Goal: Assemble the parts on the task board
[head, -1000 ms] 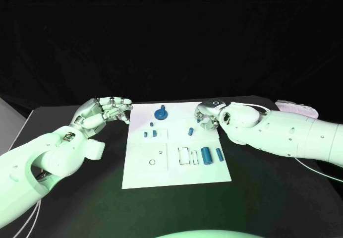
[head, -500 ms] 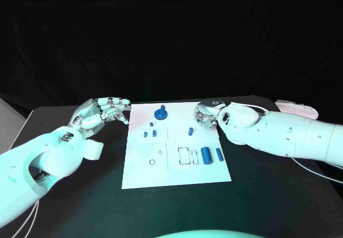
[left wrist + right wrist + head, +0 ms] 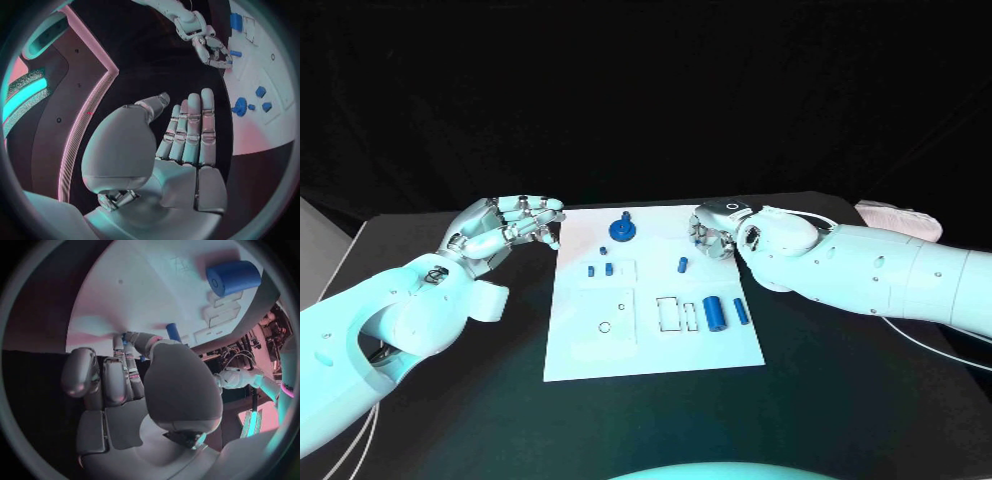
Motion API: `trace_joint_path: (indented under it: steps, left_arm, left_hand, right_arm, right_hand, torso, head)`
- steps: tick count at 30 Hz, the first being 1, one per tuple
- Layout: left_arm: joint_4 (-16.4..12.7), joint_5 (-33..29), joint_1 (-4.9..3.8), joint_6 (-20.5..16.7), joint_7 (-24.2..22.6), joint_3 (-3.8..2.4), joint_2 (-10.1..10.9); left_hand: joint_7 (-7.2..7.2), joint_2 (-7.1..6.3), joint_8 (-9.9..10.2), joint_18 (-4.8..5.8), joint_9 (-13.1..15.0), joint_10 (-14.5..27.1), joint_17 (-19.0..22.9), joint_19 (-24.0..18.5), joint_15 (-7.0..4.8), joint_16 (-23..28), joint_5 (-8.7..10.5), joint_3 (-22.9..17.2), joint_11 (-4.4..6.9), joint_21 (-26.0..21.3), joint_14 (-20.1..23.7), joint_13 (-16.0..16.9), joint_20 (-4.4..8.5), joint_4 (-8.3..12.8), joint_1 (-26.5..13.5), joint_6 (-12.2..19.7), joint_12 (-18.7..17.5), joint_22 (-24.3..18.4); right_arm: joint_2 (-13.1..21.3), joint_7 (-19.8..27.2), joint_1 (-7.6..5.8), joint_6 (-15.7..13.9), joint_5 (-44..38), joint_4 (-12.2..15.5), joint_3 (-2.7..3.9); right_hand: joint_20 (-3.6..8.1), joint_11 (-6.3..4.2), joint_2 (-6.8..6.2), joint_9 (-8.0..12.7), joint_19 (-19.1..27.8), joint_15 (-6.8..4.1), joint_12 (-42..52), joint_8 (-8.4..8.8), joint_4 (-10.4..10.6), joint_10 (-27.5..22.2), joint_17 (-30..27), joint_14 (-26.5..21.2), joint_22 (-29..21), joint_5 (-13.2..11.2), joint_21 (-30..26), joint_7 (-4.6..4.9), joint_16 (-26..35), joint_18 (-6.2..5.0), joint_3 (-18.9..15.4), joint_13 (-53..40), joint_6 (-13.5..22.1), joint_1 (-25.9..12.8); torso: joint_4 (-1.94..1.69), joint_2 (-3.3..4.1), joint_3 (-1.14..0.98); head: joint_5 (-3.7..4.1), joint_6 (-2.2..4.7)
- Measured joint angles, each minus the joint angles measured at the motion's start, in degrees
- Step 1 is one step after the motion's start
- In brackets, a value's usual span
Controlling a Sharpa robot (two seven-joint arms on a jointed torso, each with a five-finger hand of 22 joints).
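Right hand (image 3: 715, 232): at the far right edge of the board (image 3: 589, 350), fingers curled down toward its surface. Wrist view shows the fingertips bunched beside a small blue peg (image 3: 173, 332); cannot tell whether they pinch it or only touch it.
Left hand (image 3: 509, 225): just off the board's far left corner, over the table (image 3: 444, 420), fingers straight and side by side, holding nothing.
Board: white plate, middle of the table, between the two hands.
Round knob (image 3: 622, 229): blue disc with a stem, far end of the board, between the two hands.
Small pegs: a pair (image 3: 600, 270) on the board's left half; a single one (image 3: 682, 265) on its right half, near the right hand.
Cylinders: a thick one (image 3: 714, 312) and a thinner one (image 3: 741, 309), right half of the board, nearer end, lying beside the outlined slots (image 3: 679, 315).
Ring (image 3: 604, 327): left half of the board, nearer end.
Step, my read: right hand picking a peg at the board's far right edge; most parts lie loose, so assembly looks early.
Next move needs: a firm pinch on the peg confirmed, lift clear, then align it upright over its hole. Left hand could press the board's left edge to hold it steady.
Risk: small peg may roll or slip from the fingertips.
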State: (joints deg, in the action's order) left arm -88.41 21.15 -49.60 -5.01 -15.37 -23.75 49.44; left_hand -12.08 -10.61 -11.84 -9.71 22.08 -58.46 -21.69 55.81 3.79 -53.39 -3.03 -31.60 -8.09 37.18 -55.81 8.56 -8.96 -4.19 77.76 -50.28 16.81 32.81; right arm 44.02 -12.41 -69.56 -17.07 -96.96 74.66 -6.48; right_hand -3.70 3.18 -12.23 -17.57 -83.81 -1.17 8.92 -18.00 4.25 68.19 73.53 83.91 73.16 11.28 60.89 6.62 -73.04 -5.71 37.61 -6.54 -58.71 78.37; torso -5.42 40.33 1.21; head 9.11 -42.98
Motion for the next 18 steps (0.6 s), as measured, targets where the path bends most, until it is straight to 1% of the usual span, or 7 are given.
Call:
trace_joint_path:
  steps: [2, 5, 6, 7, 9, 13, 18]
  left_arm:
    - [-0.02, -0.01, 0.00, 0.00, 0.01, 0.00, 0.00]
    - [-0.04, -0.01, 0.01, 0.00, 0.01, 0.00, 0.00]
    - [-0.04, -0.02, 0.01, 0.00, 0.02, 0.00, 0.00]
    - [-0.04, -0.02, 0.01, 0.00, 0.02, 0.00, 0.00]
    - [-0.04, -0.03, 0.02, 0.00, 0.02, 0.00, 0.00]
    - [-0.05, -0.04, 0.06, 0.00, 0.04, 0.00, 0.03]
    - [-0.05, -0.05, 0.16, 0.00, 0.05, 0.00, 0.07]
  left_hand:
    - [0.00, 0.00, 0.00, 0.00, -0.05, 0.00, 0.00, 0.30, 0.00, 0.00, 0.00, 0.00, 0.00, -0.18, 0.00, 0.00, -0.05, 0.00, 0.00, 0.00, 0.00, -0.07]
    - [0.00, 0.00, 0.00, 0.00, -0.05, 0.00, 0.00, 0.30, 0.00, 0.00, 0.00, 0.00, 0.00, -0.18, 0.00, 0.00, -0.05, 0.00, 0.00, 0.00, 0.00, -0.07]
    - [0.00, 0.00, 0.00, 0.00, -0.05, 0.00, 0.00, 0.30, 0.00, 0.00, 0.00, 0.00, 0.00, -0.18, 0.00, 0.00, -0.05, 0.00, 0.00, 0.00, 0.00, -0.07]
    - [0.00, 0.00, 0.00, 0.00, -0.05, 0.00, 0.00, 0.30, 0.00, 0.00, 0.00, 0.00, 0.00, -0.18, 0.00, 0.00, -0.05, 0.00, 0.00, 0.00, 0.00, -0.07]
    - [-0.19, 0.00, 0.00, 0.00, -0.05, 0.00, 0.00, 0.30, 0.00, 0.00, 0.00, 0.00, 0.00, -0.18, 0.00, 0.00, -0.05, 0.00, 0.00, 0.19, 0.00, -0.13]
    - [-0.20, 0.00, 0.00, 0.00, -0.05, 0.00, 0.00, 0.30, 0.00, 0.00, 0.00, 0.00, 0.00, -0.18, 0.00, 0.00, -0.05, 0.00, 0.00, 0.20, 0.00, -0.13]
    - [-0.20, 0.00, 0.00, 0.00, -0.05, 0.00, 0.00, 0.30, 0.00, 0.00, 0.00, 0.00, 0.00, -0.18, 0.00, 0.01, -0.05, 0.00, 0.00, 0.20, 0.00, -0.13]
  right_arm:
    - [-0.11, -0.19, 0.05, -0.21, -0.02, -0.05, 0.00]
    - [-0.22, -0.49, 0.15, -0.60, -0.14, -0.03, 0.00]
    - [-0.23, -0.66, 0.19, -0.80, -0.20, 0.04, -0.02]
    - [-0.23, -0.78, 0.23, -0.97, -0.24, 0.08, -0.04]
    - [-0.22, -1.08, 0.30, -1.39, -0.35, 0.22, -0.09]
    - [-0.02, -1.57, 0.46, -2.26, -0.51, 0.65, -0.17]
    - [0.62, -1.93, 0.50, -3.63, -0.66, 1.74, -0.06]
  right_hand:
    - [0.00, 0.00, 0.16, -0.50, 0.00, -0.29, -0.20, -0.36, -0.40, 0.61, 0.01, 0.13, 0.24, 0.23, 0.48, -0.10, -0.35, 0.00, 0.40, 0.00, -0.30, 0.14]
    - [0.21, 0.35, 0.36, -1.16, -0.21, -0.29, -0.34, -0.90, -1.10, 0.95, 0.15, 0.13, 1.17, 0.81, 2.04, -0.27, -0.81, 0.10, 1.11, -0.05, -0.92, 0.20]
    - [0.21, 0.40, 0.42, -1.32, -0.21, -0.41, -0.42, -1.03, -1.23, 1.01, 0.18, 0.01, 1.36, 0.82, 2.35, -0.22, -0.81, 0.65, 1.39, -0.06, -0.99, 0.27]
    - [0.21, 0.41, 0.43, -1.48, -0.21, -0.50, -0.55, -1.06, -1.21, 1.01, 0.17, -0.07, 1.42, 0.82, 2.35, -0.25, -0.85, 0.86, 1.52, -0.07, -1.02, 0.27]
    - [0.21, 0.65, 0.59, -1.70, -0.21, -0.70, -0.68, -1.10, -1.42, 1.26, 0.14, 0.12, 1.59, 0.82, 2.66, -0.31, -1.09, 0.88, 1.76, -0.07, -1.08, 0.27]
    - [0.21, 0.90, 0.71, -1.99, -0.21, -0.70, -1.01, -1.51, -1.78, 1.50, -0.14, 0.12, 1.79, 1.15, 2.92, -0.46, -1.09, 0.88, 2.12, -0.11, -1.23, 0.27]
    - [0.21, 0.92, 0.72, -2.13, -0.21, -0.70, -1.22, -1.51, -1.93, 1.52, -0.20, 0.12, 1.79, 1.15, 2.95, -0.53, -1.08, 0.88, 2.27, -0.48, -1.31, 0.27]
  torso:
    - [0.00, 0.00, 0.00]
    - [0.00, 0.00, 0.00]
    - [-0.01, 0.00, 0.00]
    - [-0.01, 0.00, 0.00]
    - [-0.01, -0.01, 0.00]
    - [-0.01, -0.02, -0.01]
    - [0.01, -0.02, -0.03]
  head:
    - [-0.01, -0.01]
    - [-0.02, -0.01]
    - [-0.04, -0.01]
    - [-0.06, -0.01]
    - [-0.07, 0.01]
    - [-0.10, 0.04]
    - [-0.18, 0.09]
